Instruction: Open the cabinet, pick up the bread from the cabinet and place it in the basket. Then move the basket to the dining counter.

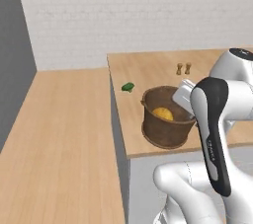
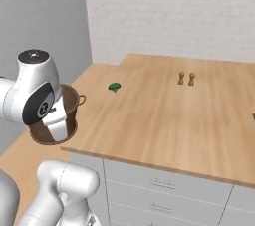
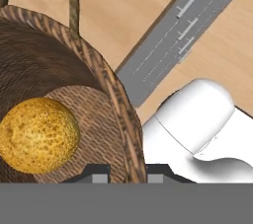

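The dark brown woven basket [image 1: 165, 130] is over the near left corner of the light-wood dining counter [image 1: 148, 67]; whether it rests on it I cannot tell. The golden bread [image 1: 163, 114] lies on the basket's floor, and the hand view shows it at lower left as a round bun [image 3: 38, 135]. My gripper [image 3: 127, 177] is shut on the basket's rim [image 3: 118, 104], one fingertip inside the wall and one outside. From the right base view the hand [image 2: 57, 120] hangs over the basket [image 2: 72, 101], covering much of it. The cabinet of drawers under the counter is in view.
Two small wooden shakers [image 1: 183, 68] stand farther back on the counter, and a small green item [image 1: 128, 87] lies near its left edge. White drawers [image 2: 159, 190] with horizontal handles front the counter base. Wood-look floor [image 1: 64, 134] stretches to the left, beside a grey wall.
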